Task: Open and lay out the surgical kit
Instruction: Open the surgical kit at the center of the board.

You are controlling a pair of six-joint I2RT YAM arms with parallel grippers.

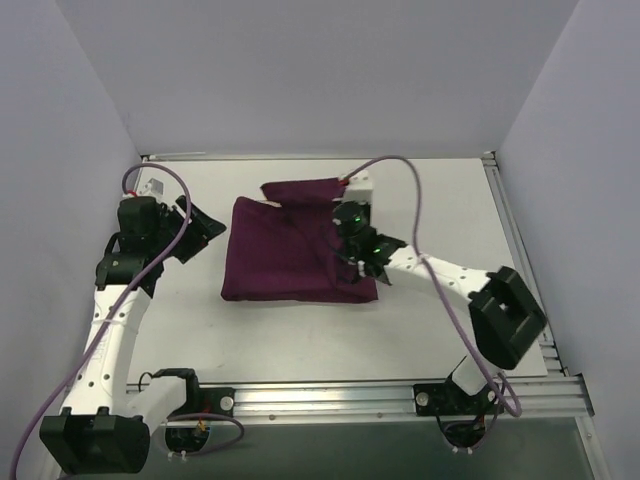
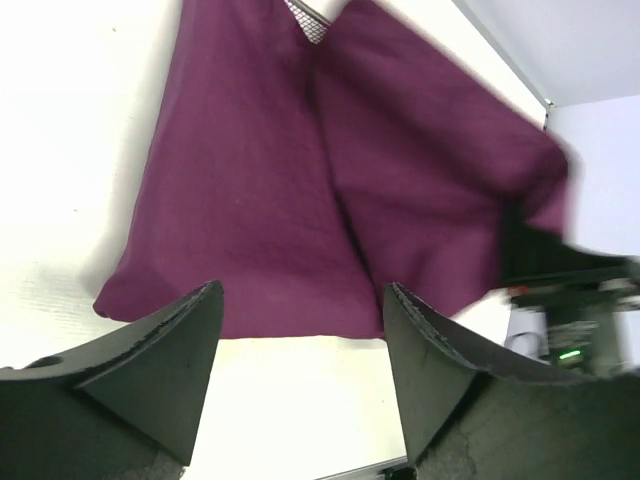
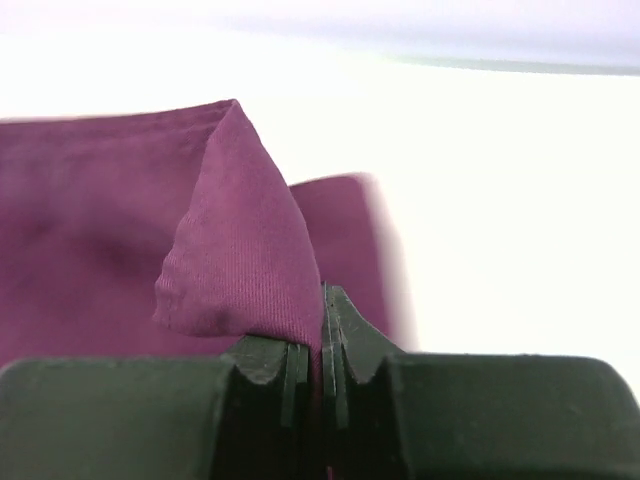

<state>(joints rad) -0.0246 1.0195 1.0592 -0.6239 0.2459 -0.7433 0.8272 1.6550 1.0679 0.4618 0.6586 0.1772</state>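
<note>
Pinches a wrap fold in the right gripper; holds the left gripper spread nearby. Soft, light, likely to drape; best taken at corners.

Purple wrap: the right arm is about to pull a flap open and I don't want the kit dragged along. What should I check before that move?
1. Right gripper has the cloth: ok. Its fingers are shut on a pinched fold of the wrap.
2. Left gripper is out of the way: ok. It is open, empty and off the wrap's left edge.
3. Room to spread the flap: ok. Bare table shows to the wrap's right.
4. Mesh tray position: cannot tell. Only a corner of it shows, at the far opening.
5. Instruments secure: cannot tell. None are visible.
</note>
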